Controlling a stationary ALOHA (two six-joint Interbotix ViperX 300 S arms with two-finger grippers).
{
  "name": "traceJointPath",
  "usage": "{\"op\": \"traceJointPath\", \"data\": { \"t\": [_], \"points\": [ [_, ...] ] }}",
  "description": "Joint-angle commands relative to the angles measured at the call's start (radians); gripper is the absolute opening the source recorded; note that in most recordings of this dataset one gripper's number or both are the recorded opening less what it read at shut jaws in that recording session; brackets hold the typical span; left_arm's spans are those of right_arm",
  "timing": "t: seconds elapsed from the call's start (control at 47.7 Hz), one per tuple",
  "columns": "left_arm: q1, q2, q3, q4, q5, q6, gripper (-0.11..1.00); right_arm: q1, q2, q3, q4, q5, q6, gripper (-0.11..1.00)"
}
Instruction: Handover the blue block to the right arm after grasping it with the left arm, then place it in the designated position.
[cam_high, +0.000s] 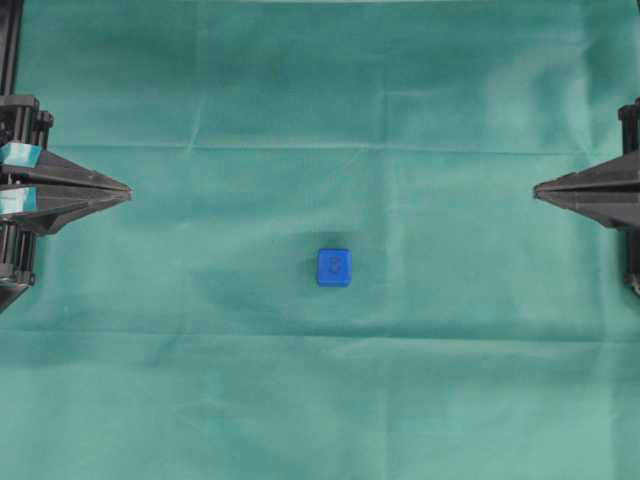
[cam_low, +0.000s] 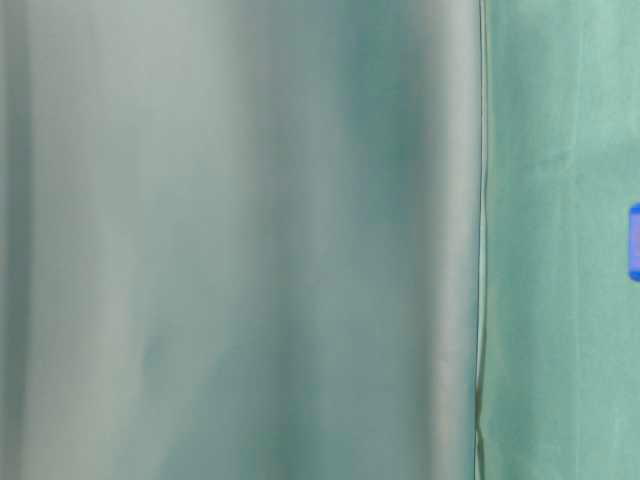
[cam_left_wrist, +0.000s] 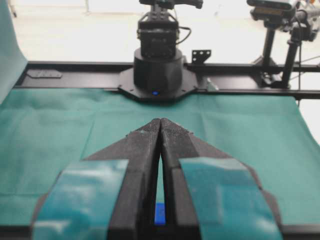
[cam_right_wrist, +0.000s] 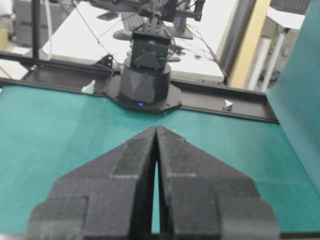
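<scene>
You're at the very start: the block (cam_high: 334, 267) sits alone mid-cloth (cam_high: 300, 100), well apart from both arms. The left gripper (cam_high: 128, 191) and right gripper (cam_high: 537, 189) both have fingers pressed together, holding nothing. Next, you'll need to spread the left fingers and reach down over the block.

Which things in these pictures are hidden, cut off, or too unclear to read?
- Designated position: no white marks can be made out on the green cloth in any view.
- Blue block: embossed mark too faint to read overhead; cut by the right edge at table level; only a sliver shows between the shut left gripper fingers.
- Table-level view: mostly filled by a blurred cloth fold.
- Right gripper: shut; block not in its view.
</scene>
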Motion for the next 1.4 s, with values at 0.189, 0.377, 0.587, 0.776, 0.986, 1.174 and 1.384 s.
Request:
{"op": "traceJointPath", "data": {
  "t": [0.189,0.377,0.587,0.776,0.986,1.174,1.384],
  "points": [
    [-0.006,0.008,-0.020,-0.003,0.037,0.006,0.02,0.003,0.009,-0.018,0.006,-0.005,0.011,0.00],
    [-0.008,0.005,-0.028,-0.003,0.080,0.008,0.02,0.003,0.009,-0.021,0.006,0.002,0.020,0.00],
    [-0.006,0.005,-0.029,-0.002,0.086,0.008,0.03,0.003,0.011,-0.025,0.006,0.021,0.026,0.00],
    [-0.008,0.005,-0.031,-0.002,0.084,0.008,0.38,-0.002,0.009,-0.028,0.006,0.023,0.028,0.01],
    [-0.008,0.003,-0.034,-0.002,0.084,0.005,0.92,-0.012,0.011,-0.029,0.035,0.031,0.026,0.46],
    [-0.006,0.005,-0.037,-0.002,0.086,0.006,0.99,-0.014,0.014,-0.035,0.037,0.054,0.025,0.91],
    [-0.008,0.005,-0.037,-0.002,0.086,0.006,0.99,-0.014,0.014,-0.043,0.038,0.064,0.025,0.95]
  ]
}}
